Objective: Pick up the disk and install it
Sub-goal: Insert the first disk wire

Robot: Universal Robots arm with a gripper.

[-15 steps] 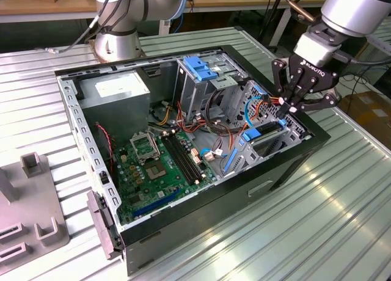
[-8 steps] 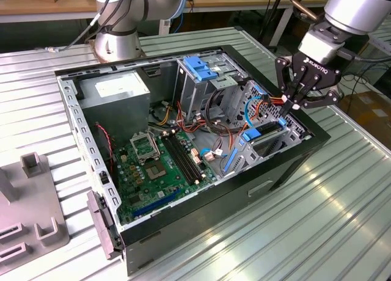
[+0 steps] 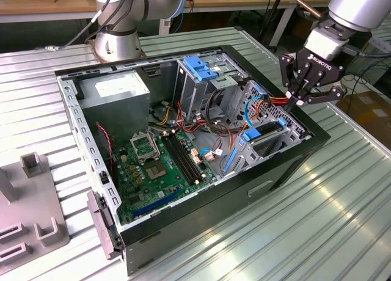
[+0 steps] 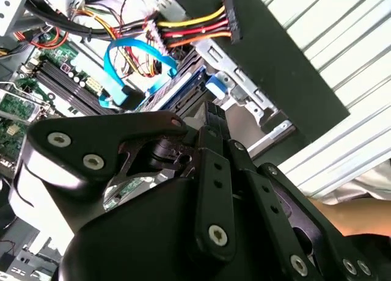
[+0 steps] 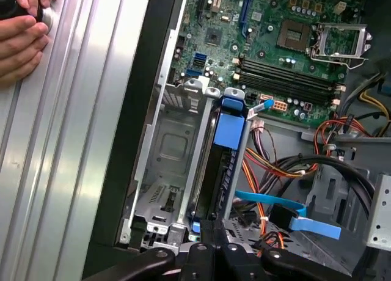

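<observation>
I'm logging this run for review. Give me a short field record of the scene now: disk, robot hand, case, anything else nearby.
disk: edge-on in a slot of the drive cage, blue carrier showing
robot hand: above the drive cage, at the case's side on the exterior view's right
computer case: open, lying on a ribbed metal table, motherboard exposed
person's hand: on the table beside the case

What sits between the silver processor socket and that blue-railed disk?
In the first wrist view, long black memory slots lie beside the socket, then loose wires next to the disk.
</observation>
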